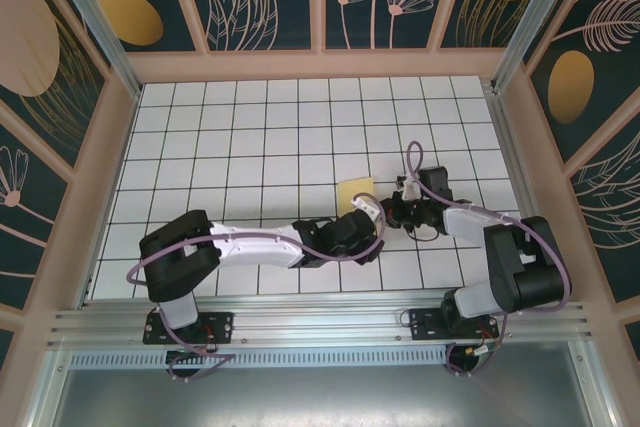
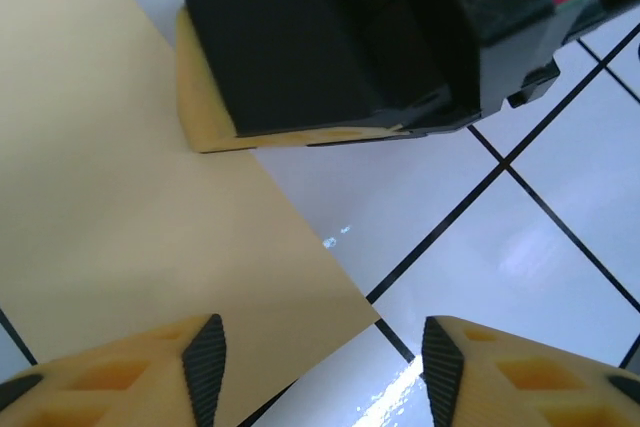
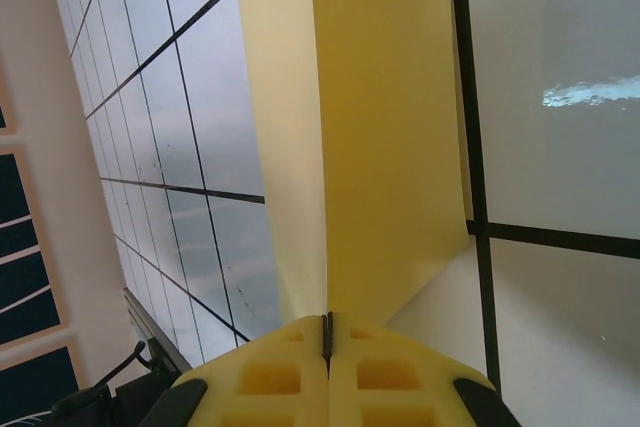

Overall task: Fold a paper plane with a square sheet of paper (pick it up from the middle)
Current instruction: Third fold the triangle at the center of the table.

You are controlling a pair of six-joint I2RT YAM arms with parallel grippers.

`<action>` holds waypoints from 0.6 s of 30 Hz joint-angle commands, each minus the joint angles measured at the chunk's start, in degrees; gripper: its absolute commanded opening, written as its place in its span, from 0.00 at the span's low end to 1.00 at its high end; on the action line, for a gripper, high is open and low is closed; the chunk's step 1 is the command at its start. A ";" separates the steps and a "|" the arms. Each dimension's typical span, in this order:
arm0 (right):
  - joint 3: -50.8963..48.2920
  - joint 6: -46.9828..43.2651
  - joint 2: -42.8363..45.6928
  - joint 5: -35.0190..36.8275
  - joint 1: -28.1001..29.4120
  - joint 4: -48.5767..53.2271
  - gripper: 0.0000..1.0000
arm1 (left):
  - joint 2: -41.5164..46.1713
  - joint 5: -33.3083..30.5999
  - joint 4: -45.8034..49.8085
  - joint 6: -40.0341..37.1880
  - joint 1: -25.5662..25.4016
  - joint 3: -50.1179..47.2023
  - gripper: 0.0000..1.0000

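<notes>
The right pincer (image 3: 327,332) was pressed together on an edge of the sheet (image 3: 385,127), which was raised there into a flap. The left pincer (image 2: 320,352) was held spread over a corner of the sheet with nothing gripped, one finger above paper and the other above bare table (image 2: 540,247). The sheet lay near the table's middle, just left of the right pincer. An early fold was judged to be in hand. Next, the flap would need carrying over and pressing flat, edges matched. No nose was formed, so no heading could be given. From above the patch looked near-square, its long axis untellable.
</notes>
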State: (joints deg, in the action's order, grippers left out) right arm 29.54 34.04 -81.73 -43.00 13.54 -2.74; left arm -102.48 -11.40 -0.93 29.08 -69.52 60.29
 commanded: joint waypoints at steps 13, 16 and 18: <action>1.84 -0.09 -1.91 -0.50 -0.10 0.58 0.06 | -6.42 -11.19 7.18 -6.96 -2.29 6.94 0.58; 1.84 -0.29 -1.96 -0.20 -0.15 0.78 0.06 | -6.26 -10.81 6.25 -6.79 -2.31 6.54 0.51; 1.90 -0.53 -2.24 0.00 -0.15 1.10 0.07 | -5.77 -10.58 5.45 -6.51 -2.24 6.04 0.45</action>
State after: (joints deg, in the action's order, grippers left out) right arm 29.93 33.98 -83.31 -43.00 13.54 -2.59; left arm -107.87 -20.95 4.69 23.07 -71.59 65.58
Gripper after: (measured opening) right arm 0.068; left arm 0.472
